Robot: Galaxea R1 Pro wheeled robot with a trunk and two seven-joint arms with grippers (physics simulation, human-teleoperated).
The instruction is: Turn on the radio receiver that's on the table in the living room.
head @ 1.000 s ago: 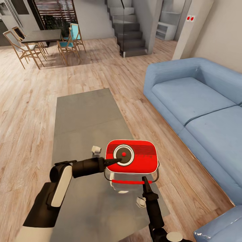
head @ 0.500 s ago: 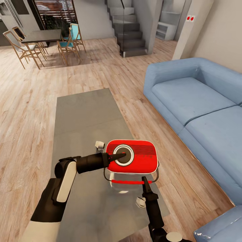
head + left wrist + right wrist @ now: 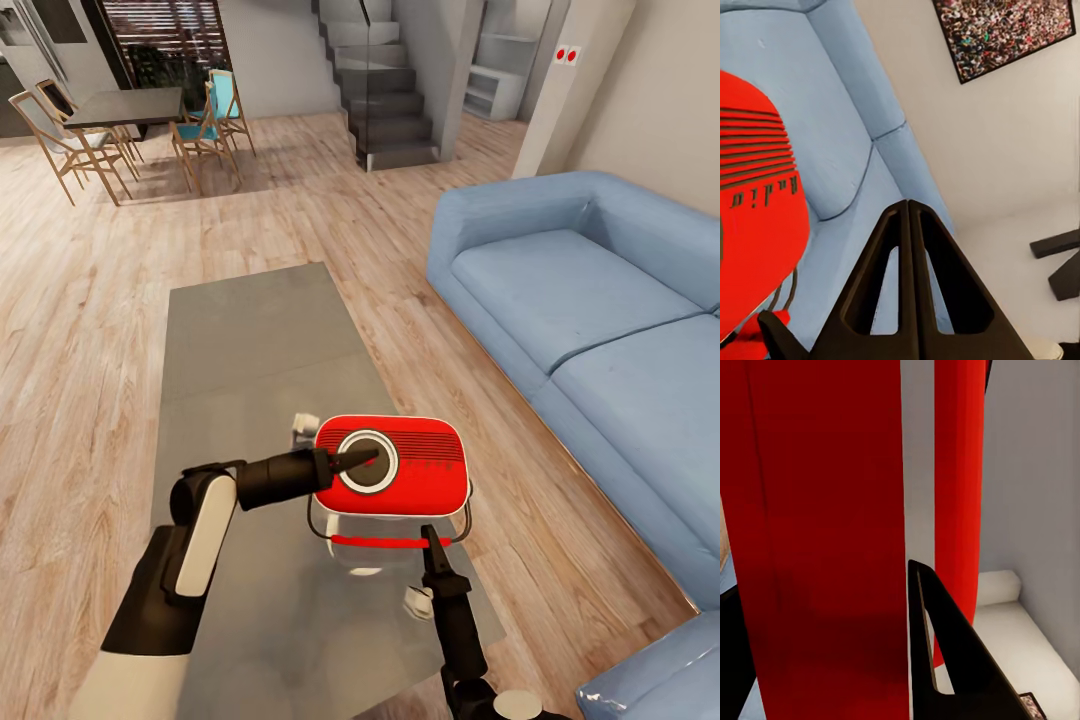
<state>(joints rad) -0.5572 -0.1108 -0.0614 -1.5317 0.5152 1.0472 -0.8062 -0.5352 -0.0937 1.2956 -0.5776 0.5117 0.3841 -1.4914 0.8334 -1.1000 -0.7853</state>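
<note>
Lower centre: rigid, light-looking radio receiver held above tabletop; left gripper, jaws closed and empty, at its dial; right gripper holding it. Press, don't grasp.

An open-plan home living room: pale wood plank floor, a long blue sofa at three o'clock, and a low grey coffee-table worktop in the middle. At eleven o'clock stand a dark dining table and wooden chairs; at twelve o'clock, a grey staircase. Framed picture on the wall.
</note>
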